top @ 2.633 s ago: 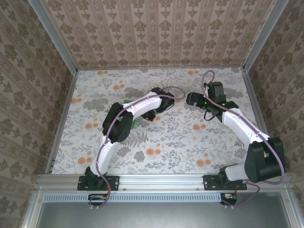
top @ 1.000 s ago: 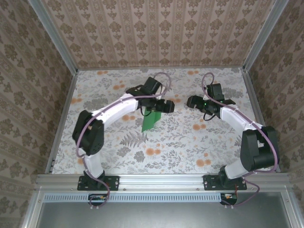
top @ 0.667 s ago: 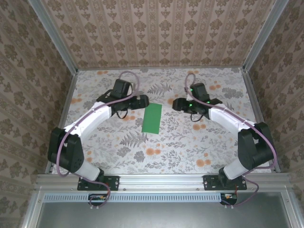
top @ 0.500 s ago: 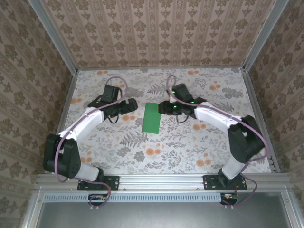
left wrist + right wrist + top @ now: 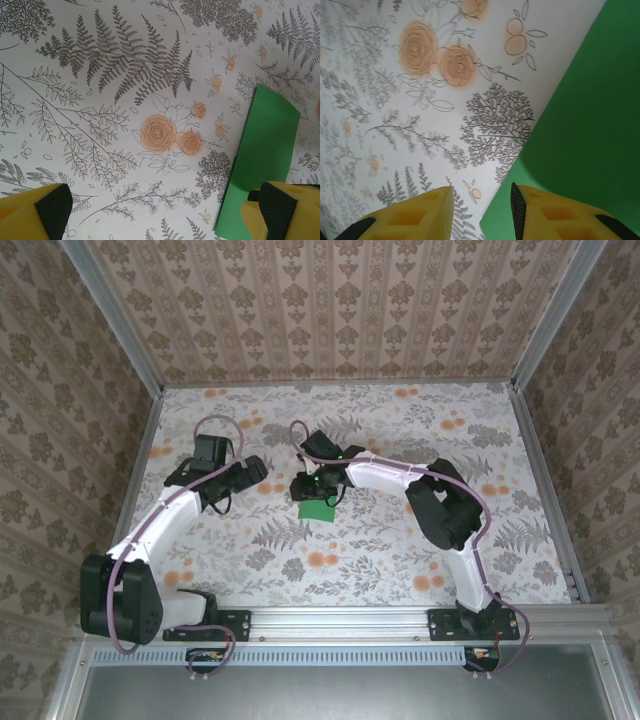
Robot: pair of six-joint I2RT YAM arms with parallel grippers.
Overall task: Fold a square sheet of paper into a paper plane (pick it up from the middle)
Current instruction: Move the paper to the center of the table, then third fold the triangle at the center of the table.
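Right end effector [image 5: 318, 486] low over the green paper sheet [image 5: 318, 510]. Jaws narrow but apart, nothing clamped; one finger above the paper, the other above bare tabletop [image 5: 400, 540]. Sheet lies flat mid-tabletop, a narrow rectangle. Left end effector [image 5: 160, 212] spread wide, released, near the sheet's left side.

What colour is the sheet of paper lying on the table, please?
The paper is plain bright green, unmarked; the left wrist view shows it best.
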